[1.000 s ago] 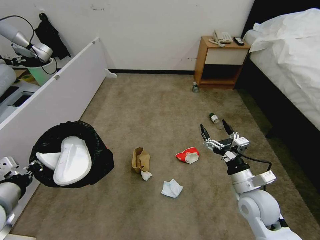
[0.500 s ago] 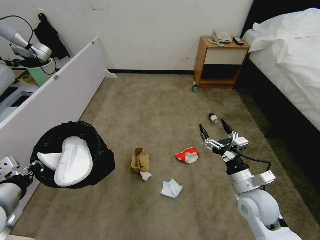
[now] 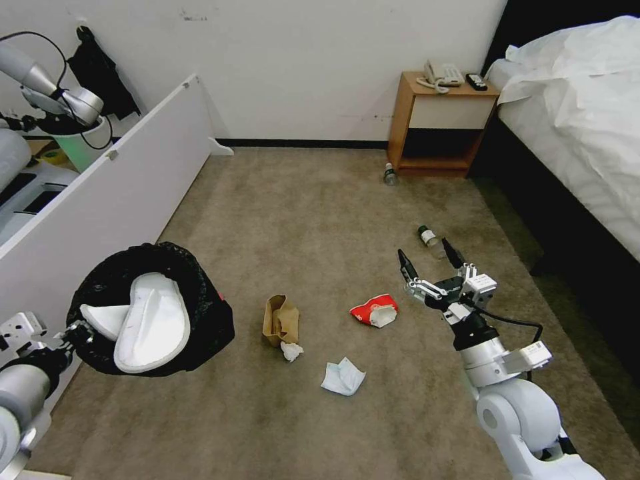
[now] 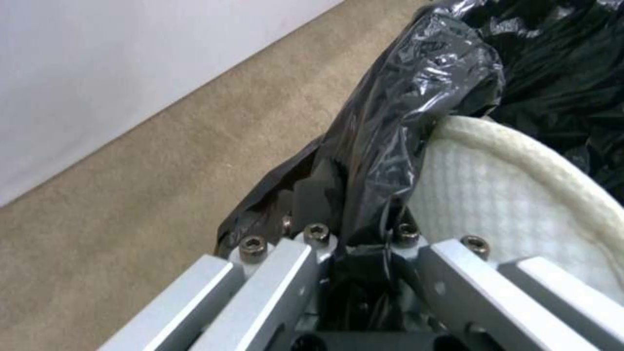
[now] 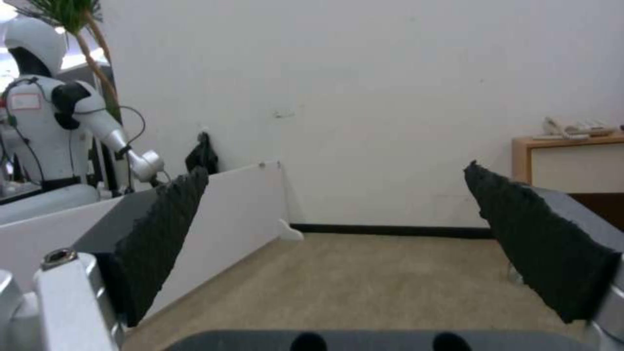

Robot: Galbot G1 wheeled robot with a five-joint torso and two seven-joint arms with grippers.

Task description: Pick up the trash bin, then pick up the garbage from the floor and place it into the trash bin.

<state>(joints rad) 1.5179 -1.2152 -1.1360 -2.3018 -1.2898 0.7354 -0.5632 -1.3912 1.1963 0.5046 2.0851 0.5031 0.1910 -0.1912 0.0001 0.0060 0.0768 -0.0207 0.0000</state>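
Observation:
My left gripper (image 3: 72, 332) is shut on the rim of the trash bin (image 3: 200, 327), holding the black-bagged bin above the floor (image 3: 300, 220) at the left. Two white slippers (image 3: 153, 325) lie inside it. In the left wrist view the jaws pinch the crinkly black bag (image 4: 390, 146) beside a slipper (image 4: 514, 195). Garbage lies on the carpet: a brown paper bag (image 3: 280, 320), crumpled white paper (image 3: 291, 351), a pale tissue (image 3: 343, 377), a red-white wrapper (image 3: 375, 311) and a clear bottle (image 3: 430, 240). My right gripper (image 3: 423, 249) hovers open just right of the wrapper, near the bottle, its fingers (image 5: 163, 229) wide apart.
A white board (image 3: 133, 180) runs along the left. A wooden nightstand (image 3: 443, 123) stands at the back wall with a second bottle (image 3: 390, 175) at its foot. The bed (image 3: 580, 113) fills the right side. Another robot (image 3: 53, 100) and a pale bucket (image 3: 83, 143) are behind the board.
The trash bin and my left gripper have stayed almost still. The right gripper has stayed open and almost still.

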